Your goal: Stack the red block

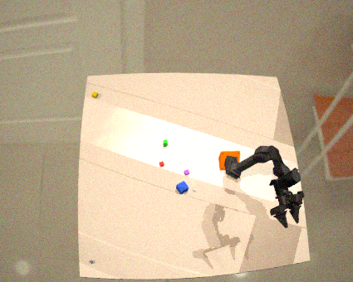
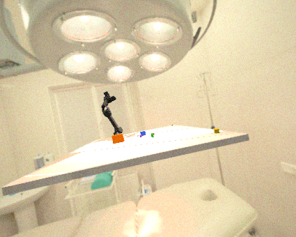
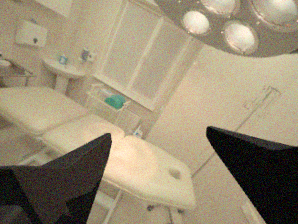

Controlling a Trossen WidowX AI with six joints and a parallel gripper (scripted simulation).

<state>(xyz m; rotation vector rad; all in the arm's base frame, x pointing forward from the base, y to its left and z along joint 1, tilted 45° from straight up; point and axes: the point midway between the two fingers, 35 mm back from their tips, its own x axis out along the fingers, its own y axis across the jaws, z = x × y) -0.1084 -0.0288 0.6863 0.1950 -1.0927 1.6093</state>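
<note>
The gripper (image 1: 288,216) hangs with its jaws spread wide and nothing between them, above the table (image 1: 125,232) inside its right edge, toward 4 o'clock in the top view. The red block (image 1: 161,163) lies on the table well apart from it, toward 9 o'clock. Just beyond, at 12 o'clock of the block, stands the green tower (image 1: 165,143). The blue block (image 1: 182,187) and purple block (image 1: 186,172) sit between block and arm base (image 1: 229,160).

Table (image 1: 125,232) bearing yellow cube (image 1: 95,94) at one corner, blue cube (image 1: 182,187) beside magenta cube (image 1: 186,172).
</note>
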